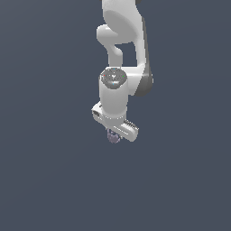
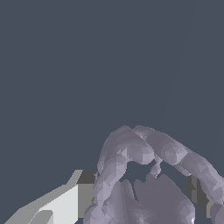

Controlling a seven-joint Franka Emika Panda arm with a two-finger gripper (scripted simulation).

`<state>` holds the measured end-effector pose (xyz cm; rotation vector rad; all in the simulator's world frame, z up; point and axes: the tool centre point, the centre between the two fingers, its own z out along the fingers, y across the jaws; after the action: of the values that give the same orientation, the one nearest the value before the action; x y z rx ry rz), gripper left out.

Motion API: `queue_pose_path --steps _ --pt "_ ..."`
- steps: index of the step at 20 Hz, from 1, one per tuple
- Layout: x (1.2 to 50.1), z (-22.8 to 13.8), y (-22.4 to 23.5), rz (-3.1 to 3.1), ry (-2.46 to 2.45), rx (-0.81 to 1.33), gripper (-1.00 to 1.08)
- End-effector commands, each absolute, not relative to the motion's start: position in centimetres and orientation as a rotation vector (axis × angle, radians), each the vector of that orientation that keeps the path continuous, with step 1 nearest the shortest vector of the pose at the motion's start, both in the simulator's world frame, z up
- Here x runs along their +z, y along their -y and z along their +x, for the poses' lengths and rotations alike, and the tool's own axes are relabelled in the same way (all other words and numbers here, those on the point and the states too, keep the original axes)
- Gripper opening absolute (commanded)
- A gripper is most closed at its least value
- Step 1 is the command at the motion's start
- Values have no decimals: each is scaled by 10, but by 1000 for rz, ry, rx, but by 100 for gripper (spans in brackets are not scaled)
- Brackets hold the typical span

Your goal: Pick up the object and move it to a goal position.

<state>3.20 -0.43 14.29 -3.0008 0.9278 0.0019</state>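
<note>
One white gripper (image 1: 113,135) at the exterior view's centre is clamped on the single purple-grey object (image 1: 113,136), whose lumpy ring shows between both fingers (image 2: 65,203) up close.

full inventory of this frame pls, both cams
object: 1, dull purple-grey, lumpy and ring-like, between the fingers in the wrist view; just under the gripper in the exterior view.
floor: 1, flat dark blue-grey, fills the background in both views.
arm: 1, white with dark grey joints, comes down from the top centre of the exterior view.
gripper: 1, white, pointing down, fingers either side of the object; contact not clear.
</note>
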Motion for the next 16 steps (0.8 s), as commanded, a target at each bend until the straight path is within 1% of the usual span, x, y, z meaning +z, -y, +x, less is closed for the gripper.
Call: queue_pose_path --steps 1,9,16 --pt "166 22 1 -3000 -927 1 -100" --pt "245 -12 -11 -3000 -927 1 -100" --pt "322 -44 -22 -3001 -929 0 -100"
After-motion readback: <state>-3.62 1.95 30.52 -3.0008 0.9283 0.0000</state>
